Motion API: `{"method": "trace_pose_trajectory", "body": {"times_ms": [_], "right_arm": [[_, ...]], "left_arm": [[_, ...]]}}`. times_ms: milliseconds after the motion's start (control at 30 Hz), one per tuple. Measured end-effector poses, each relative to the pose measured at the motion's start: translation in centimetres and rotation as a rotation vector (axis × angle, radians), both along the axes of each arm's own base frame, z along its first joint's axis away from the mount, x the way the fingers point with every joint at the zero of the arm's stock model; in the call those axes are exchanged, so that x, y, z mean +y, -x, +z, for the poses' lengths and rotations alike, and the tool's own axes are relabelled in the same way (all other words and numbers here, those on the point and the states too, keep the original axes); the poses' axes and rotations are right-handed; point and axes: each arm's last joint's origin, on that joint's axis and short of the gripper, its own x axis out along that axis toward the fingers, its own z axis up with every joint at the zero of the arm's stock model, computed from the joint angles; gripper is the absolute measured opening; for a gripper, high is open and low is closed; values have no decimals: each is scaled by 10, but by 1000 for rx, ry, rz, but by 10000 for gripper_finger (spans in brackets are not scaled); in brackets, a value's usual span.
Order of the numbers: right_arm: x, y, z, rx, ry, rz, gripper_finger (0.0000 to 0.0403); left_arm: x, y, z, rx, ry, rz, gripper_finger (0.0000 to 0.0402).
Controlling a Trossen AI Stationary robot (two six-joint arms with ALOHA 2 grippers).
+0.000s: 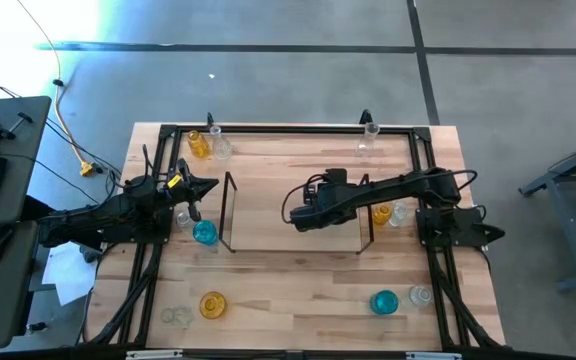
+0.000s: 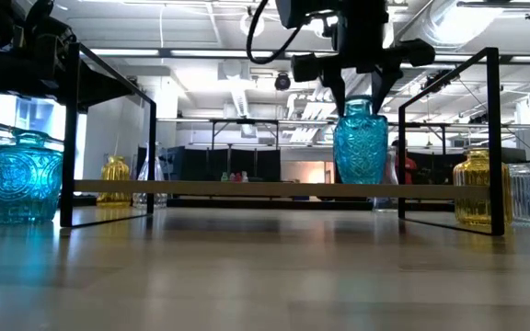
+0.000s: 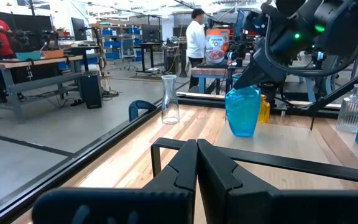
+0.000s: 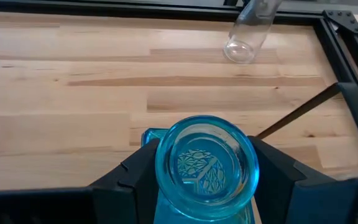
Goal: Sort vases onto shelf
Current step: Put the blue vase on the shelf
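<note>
- At the far left of the pale wooden table (image 1: 298, 290), the left gripper (image 1: 206, 186) sits just outside the shelf's left end, its two dark fingers (image 3: 185, 168) pressed together and holding nothing.
- Just beside that gripper stand a turquoise glass vase with moulded relief (image 1: 205, 233) and a small clear glass vase (image 1: 183, 216); in the low view the turquoise one (image 2: 24, 179) is at the left edge, outside the wire frame.
- At the table's far left corner are an amber-yellow bulbous glass vase (image 1: 199, 145) and a clear glass one (image 1: 219, 147) next to it.
- Along the near left edge stand a clear glass vase (image 1: 177, 316) and an amber-yellow glass vase (image 1: 212, 304).
- The shelf (image 1: 293, 250), a low flat board with thin black wire uprights at both ends, lies across the middle of the table.
- The right gripper (image 1: 301, 216) hangs over the shelf's right half, clenched around the neck of a turquoise-blue bulbous glass vase (image 2: 361, 142); from table height, that vase's base is level with the shelf board, and I cannot tell whether it touches.
- A tall narrow clear glass vase (image 1: 369, 135) stands at the table's far edge.
- Right of the shelf stand an amber-yellow ribbed glass vase (image 1: 381, 213) and a clear ribbed glass vase (image 1: 400, 212).
- Near the front right corner are another turquoise glass vase (image 1: 384, 301) and a clear one (image 1: 420, 295).
</note>
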Motion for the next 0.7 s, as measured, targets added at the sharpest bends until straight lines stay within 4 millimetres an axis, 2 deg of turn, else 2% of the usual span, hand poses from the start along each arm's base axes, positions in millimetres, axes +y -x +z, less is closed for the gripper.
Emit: {"method": "trace_pose_trajectory", "body": {"times_ms": [567, 700], "right_arm": [[-16, -1, 1, 70, 19, 41, 172], [-17, 2, -6, 96, 22, 32, 172]], "left_arm": [[0, 0, 0, 0, 0, 0, 3], [0, 0, 0, 0, 0, 0, 3]]}}
